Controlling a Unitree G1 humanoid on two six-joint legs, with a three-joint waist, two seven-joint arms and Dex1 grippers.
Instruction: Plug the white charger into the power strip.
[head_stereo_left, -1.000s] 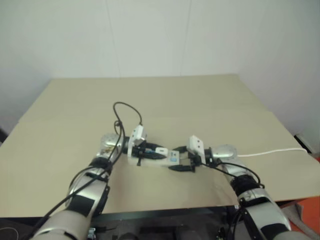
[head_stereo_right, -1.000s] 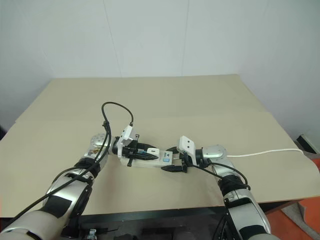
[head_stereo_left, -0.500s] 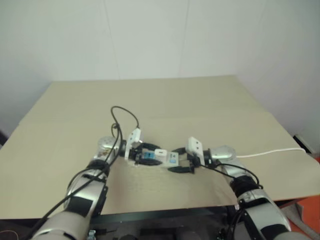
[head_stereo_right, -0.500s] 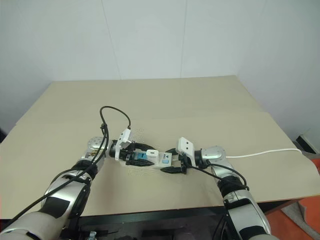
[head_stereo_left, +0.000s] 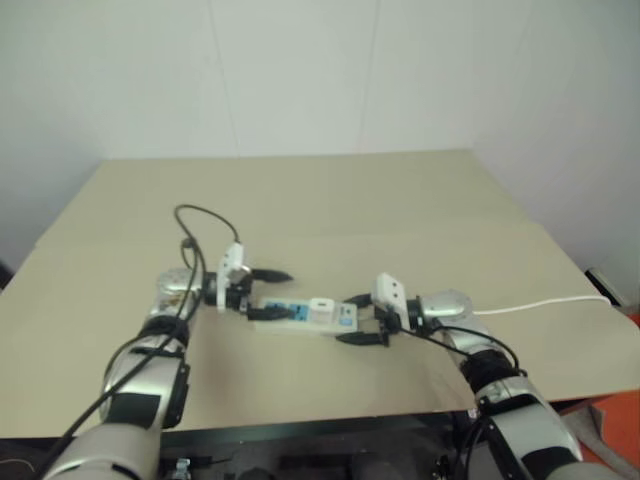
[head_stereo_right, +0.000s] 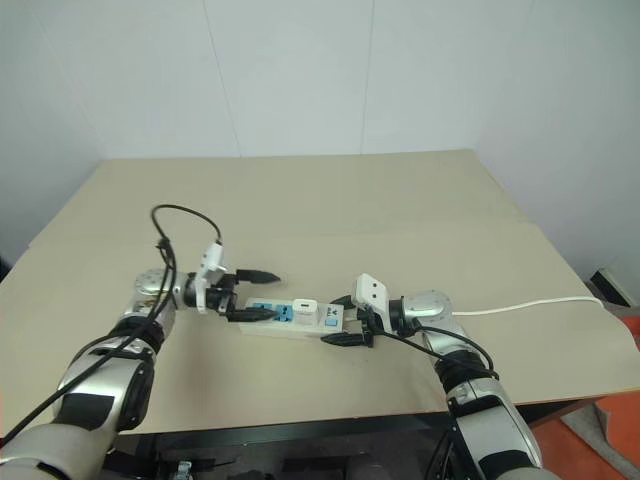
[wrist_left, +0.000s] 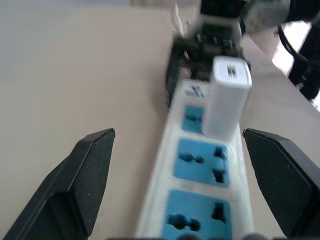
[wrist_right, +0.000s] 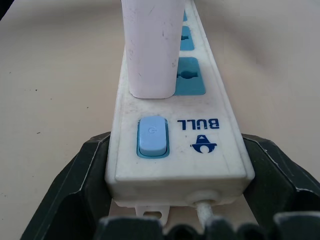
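Comparing the head views with the pictures from a second ago, the left gripper (head_stereo_right: 250, 295) has let go of the small white rectangular plastic charger (head_stereo_right: 304, 308) and has moved away toward the robot's left. Its two black fingers are now spread wide and hold nothing. The charger stands upright in the long narrow white plastic power strip with blue socket faces (head_stereo_right: 290, 317), which lies on the beige tabletop (head_stereo_right: 400, 200). To my judgement this means the plugging step is finished, or very nearly. The right gripper (head_stereo_right: 345, 322) is at the switch end of the strip, with one finger on each side of it, and it has kept its place. A thin white cable (head_stereo_right: 530, 303) runs from there toward the right edge of the tabletop.

In the left wrist view, the two fingers (wrist_left: 85, 175) are far apart and empty. Between them the power strip (wrist_left: 200, 200) runs away from the camera. The two nearer blue sockets are free, and the charger (wrist_left: 227, 100) sits in the socket nearest the switch end.

In the right wrist view, the gripper fingers (wrist_right: 82, 180) bracket the end of the strip (wrist_right: 210, 160), close against its sides, so it seems to steady the strip. The charger (wrist_right: 150, 45) rises just behind the light blue switch (wrist_right: 152, 136).

No container is on the tabletop.
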